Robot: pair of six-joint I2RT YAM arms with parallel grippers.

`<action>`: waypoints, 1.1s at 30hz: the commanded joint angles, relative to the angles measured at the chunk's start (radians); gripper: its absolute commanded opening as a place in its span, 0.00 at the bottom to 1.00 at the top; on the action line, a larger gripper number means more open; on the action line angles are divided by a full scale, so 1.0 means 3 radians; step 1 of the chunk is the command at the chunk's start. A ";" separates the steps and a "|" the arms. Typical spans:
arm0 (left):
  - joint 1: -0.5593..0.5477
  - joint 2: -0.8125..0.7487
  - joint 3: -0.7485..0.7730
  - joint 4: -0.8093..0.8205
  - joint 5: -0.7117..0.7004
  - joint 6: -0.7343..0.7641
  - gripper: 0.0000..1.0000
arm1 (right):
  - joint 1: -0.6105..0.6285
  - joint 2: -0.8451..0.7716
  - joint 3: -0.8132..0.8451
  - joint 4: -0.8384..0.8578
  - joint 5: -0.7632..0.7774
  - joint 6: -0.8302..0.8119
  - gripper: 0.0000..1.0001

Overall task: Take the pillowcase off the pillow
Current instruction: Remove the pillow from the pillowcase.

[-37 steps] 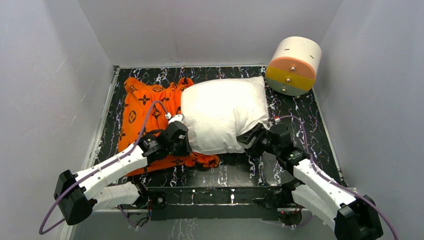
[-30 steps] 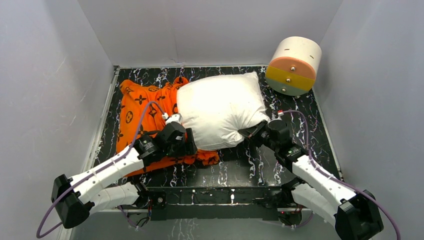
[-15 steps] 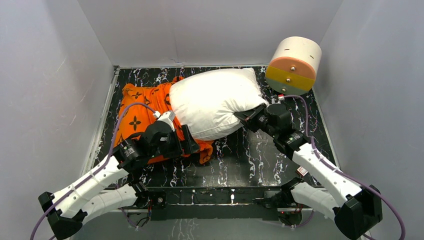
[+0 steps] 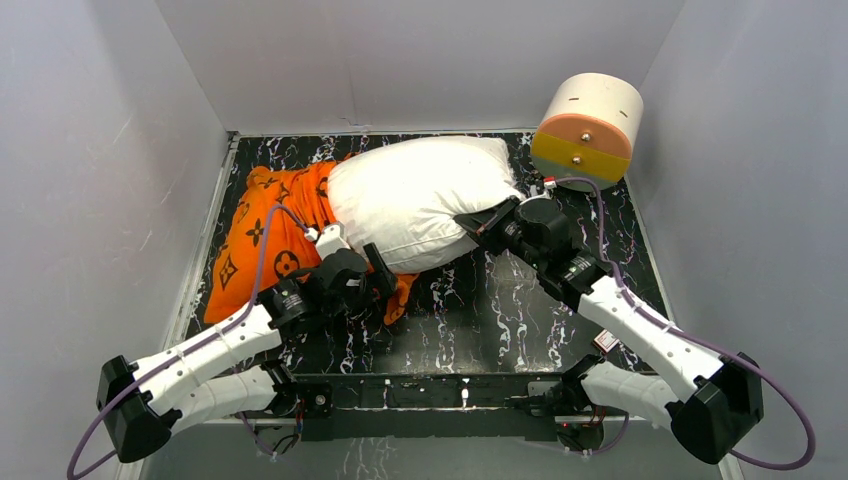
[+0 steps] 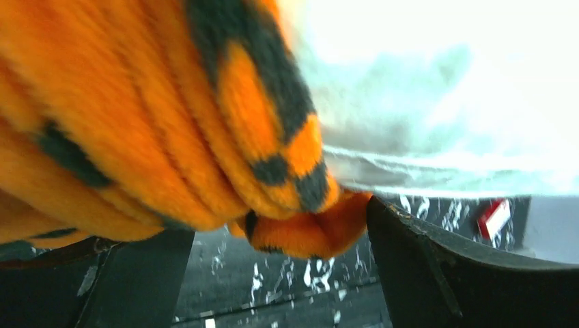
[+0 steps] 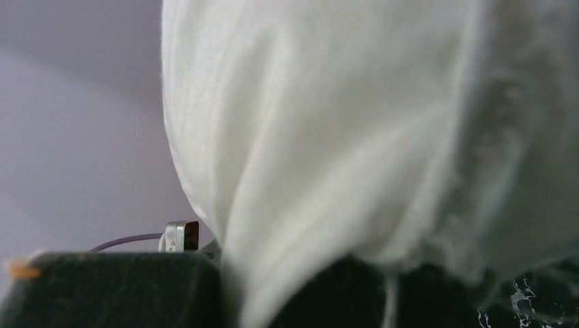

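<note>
Holding: right gripper (image 4: 472, 222), fingers squeezed together on the near right corner of the pillow (image 4: 420, 195); its wrist view shows white cloth pinched between them.
Starting to close: left gripper (image 4: 382, 283), fingers now spread wide where a second ago they were closer together. A bunched fold of the pillowcase (image 4: 262, 240) hangs between them, ungripped.
Shifted: the pillow has been hauled toward the back wall. The pillowcase has drawn into a narrower heap on the left of the tabletop (image 4: 500, 310).
Position: the pillowcase touches the pillow's left end; I cannot tell whether that end is still inside.
Meaning: by my reckoning the cover is mostly off, and the left gripper needs a fresh hold.
Count: two grippers, one pillow, one pillowcase, one drum (image 4: 588, 125).
</note>
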 commanded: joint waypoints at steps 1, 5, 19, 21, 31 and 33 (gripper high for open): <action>-0.0011 0.0067 0.0010 0.0179 -0.1053 -0.0036 0.89 | 0.0056 -0.0273 0.0283 0.0527 0.0244 -0.0090 0.00; -0.0008 0.0108 0.0010 0.0150 -0.1338 0.0272 0.65 | 0.0055 -0.0390 0.0312 0.0324 0.0534 -0.0294 0.00; -0.0012 -0.0787 -0.0016 -0.2469 -0.2111 -0.1207 0.09 | -0.0118 -0.0355 0.1236 -0.1314 0.1913 -0.1525 0.00; -0.0011 -0.1060 -0.0042 -0.2137 -0.2065 -0.0752 0.11 | -0.0158 -0.0433 0.1100 -0.1353 0.1870 -0.1465 0.00; -0.0008 -0.1315 0.0424 -0.1336 -0.1133 0.0846 0.78 | -0.0187 -0.0946 0.0090 -0.1726 0.1245 -0.0909 0.00; -0.0008 -0.1240 0.0681 -0.1384 -0.1018 0.0917 0.84 | -0.0186 -0.1060 -0.0159 -0.1794 0.1055 -0.0765 0.00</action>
